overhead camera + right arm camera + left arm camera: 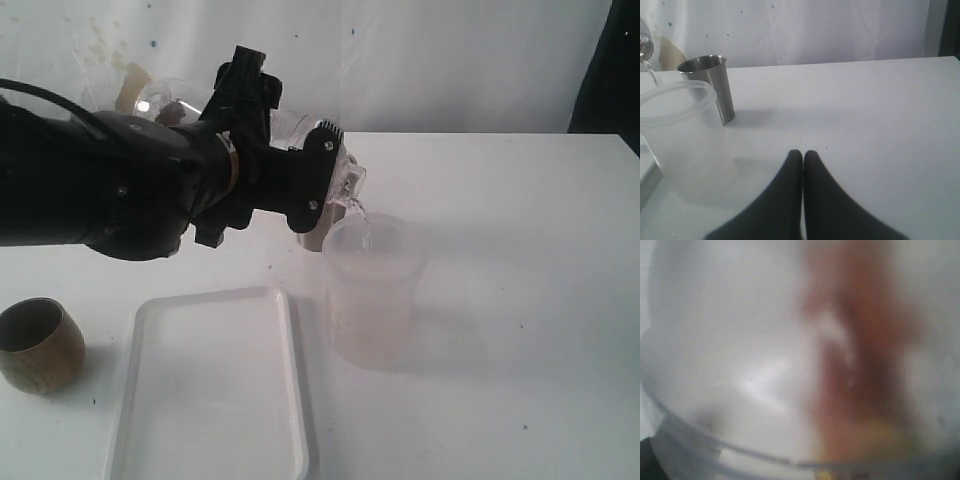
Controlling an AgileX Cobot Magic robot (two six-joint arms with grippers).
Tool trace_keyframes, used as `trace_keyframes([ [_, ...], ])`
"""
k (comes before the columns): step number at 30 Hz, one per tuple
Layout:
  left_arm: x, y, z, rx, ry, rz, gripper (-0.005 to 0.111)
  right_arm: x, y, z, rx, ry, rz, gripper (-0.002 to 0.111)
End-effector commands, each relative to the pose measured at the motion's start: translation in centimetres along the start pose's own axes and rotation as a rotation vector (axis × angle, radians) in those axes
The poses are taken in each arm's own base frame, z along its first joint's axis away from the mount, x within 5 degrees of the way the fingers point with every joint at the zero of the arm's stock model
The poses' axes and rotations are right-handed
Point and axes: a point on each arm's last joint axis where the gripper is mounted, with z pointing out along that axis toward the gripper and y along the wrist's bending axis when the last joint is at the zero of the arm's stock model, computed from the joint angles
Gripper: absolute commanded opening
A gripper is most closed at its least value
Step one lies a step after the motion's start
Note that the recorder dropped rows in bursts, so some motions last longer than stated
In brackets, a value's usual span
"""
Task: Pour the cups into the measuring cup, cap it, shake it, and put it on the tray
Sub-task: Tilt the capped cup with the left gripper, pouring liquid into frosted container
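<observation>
My left gripper (335, 178) is shut on the clear cup (292, 124) and holds it tilted, mouth down. A thin stream of water falls from the cup into the frosted container (370, 290). The left wrist view shows only blurred clear plastic (750, 380) with a reddish-brown smear. The brown wooden cup (38, 345) stands at the front left. The steel tumbler (710, 85) stands just behind the frosted container (675, 130), and only its lower part (316, 240) shows under the arm. The white tray (210, 390) lies empty at the front. My right gripper (803, 152) is shut on nothing, over the table.
The left arm (110, 185) reaches in from the left, above the table. A white curtain (450, 60) hangs behind the table. A tan object (132, 85) sits at the back left.
</observation>
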Motion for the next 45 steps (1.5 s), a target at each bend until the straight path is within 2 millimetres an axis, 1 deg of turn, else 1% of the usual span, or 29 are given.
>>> trace_keyframes([
  [1,0.00,1.21,-0.51,-0.068,0.014,0.046,0.000,0.18,0.01,0.00,-0.006,0.003,-0.003,0.000],
  [7,0.15,1.73,-0.56,-0.124,0.036,0.118,0.000,0.18,0.01,0.00,-0.006,0.003,-0.003,0.000],
  [9,0.33,1.78,-0.57,-0.128,0.057,0.117,0.000,0.18,0.01,0.00,-0.006,0.003,-0.003,0.000],
  [15,0.37,1.79,-0.58,-0.129,0.061,0.122,0.000,0.18,0.01,0.00,-0.006,0.003,-0.003,0.000],
  [29,0.37,1.79,-0.58,-0.126,0.068,0.227,0.000,0.18,0.01,0.00,-0.006,0.003,-0.003,0.000],
  [38,0.37,1.79,-0.58,-0.126,0.068,0.232,0.000,0.18,0.01,0.00,-0.006,0.003,-0.003,0.000],
  [45,0.35,1.78,-0.58,-0.123,0.071,0.313,0.000,0.18,0.01,0.00,-0.006,0.003,-0.003,0.000],
])
